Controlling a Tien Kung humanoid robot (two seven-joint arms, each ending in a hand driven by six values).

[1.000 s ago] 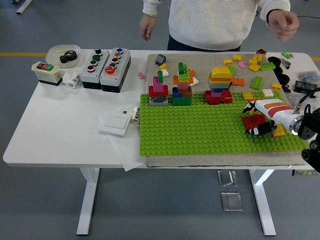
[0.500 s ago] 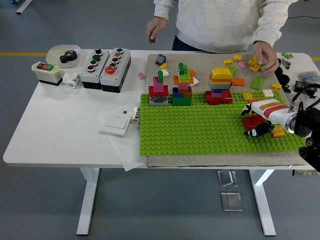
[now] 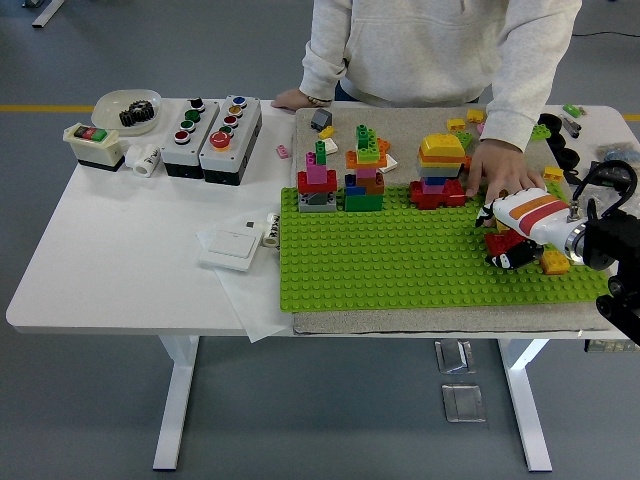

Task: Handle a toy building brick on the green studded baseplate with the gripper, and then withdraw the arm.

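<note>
The right hand (image 3: pixel 512 243) reaches in from the right edge over the baseplate (image 3: pixel 400 260), its black fingers (image 3: pixel 508 262) curled down around a red brick (image 3: pixel 503 243) at the plate's right end. Whether they truly pinch it cannot be told. A yellow brick (image 3: pixel 555 263) sits just right of the fingers. A person's hand (image 3: pixel 503 170) rests on the plate's far edge, just beyond the robot hand. The risk appears to be contact: pulling the arm back or lifting could knock that hand, or drag the yellow brick along. The stacked towers (image 3: pixel 340 180) stand well to the left.
</note>
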